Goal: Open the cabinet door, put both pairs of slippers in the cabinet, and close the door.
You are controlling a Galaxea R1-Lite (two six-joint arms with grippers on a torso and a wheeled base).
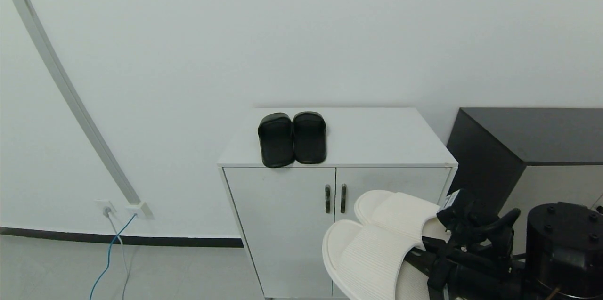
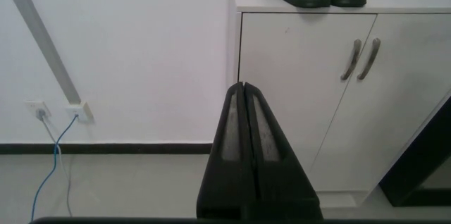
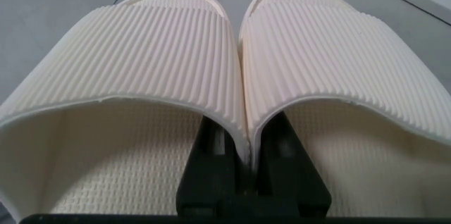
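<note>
The white two-door cabinet [image 1: 282, 224] has both doors closed, so no step looks done yet; the pair of black rubber slide slippers [image 1: 292, 139] sits on the cabinet's top; the right gripper [image 3: 248, 146] is clamped on the pair of cream ribbed slippers [image 1: 381, 239], held before the cabinet's right door; the left gripper [image 2: 244, 104], closed and empty, faces the cabinet's front; opening, stowing both pairs and closing are all left to do.

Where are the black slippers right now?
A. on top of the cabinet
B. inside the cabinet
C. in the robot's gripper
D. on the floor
A: the black slippers sit side by side on top of the cabinet, whose doors are shut; the right gripper holds the white slippers.
</note>
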